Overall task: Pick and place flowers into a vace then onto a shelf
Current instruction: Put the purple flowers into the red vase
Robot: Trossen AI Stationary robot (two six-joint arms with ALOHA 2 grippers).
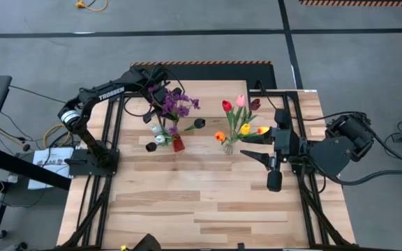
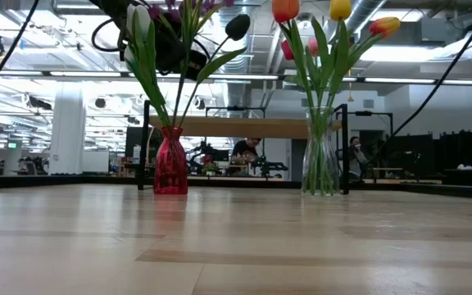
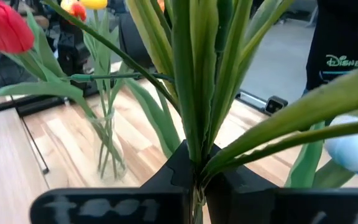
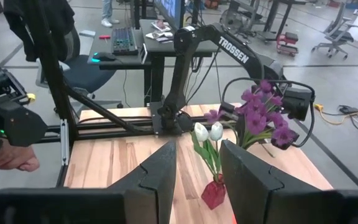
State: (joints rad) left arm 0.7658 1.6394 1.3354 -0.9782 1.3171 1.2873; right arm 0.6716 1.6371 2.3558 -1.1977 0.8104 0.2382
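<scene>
Working moment, seen from above and from both wrists. I am holding the left gripper (image 3: pixel 194 186) pinched tight on the green stems of the purple sprig (image 1: pixel 176 104), and I have its stems down in the red vase (image 1: pixel 178 144), which is already standing with white and black tulips (image 1: pixel 160 138) in it. The right gripper (image 4: pixel 197 180) is waiting with its fingers parted and nothing between them, hovering over bare wood beside the clear vase (image 2: pixel 321 160), which is already carrying the red, pink, orange and yellow tulips (image 1: pixel 237 115). The shelf (image 2: pixel 244 127) is standing behind both vases, near the far edge of the table (image 1: pixel 208 202). To do this step well, I am judging that the stems should stay within the narrow red neck as I let go, that the opening should be slow so the fingers are not snagging the tulips already there, and that I should release only once the stems are resting deep inside.
</scene>
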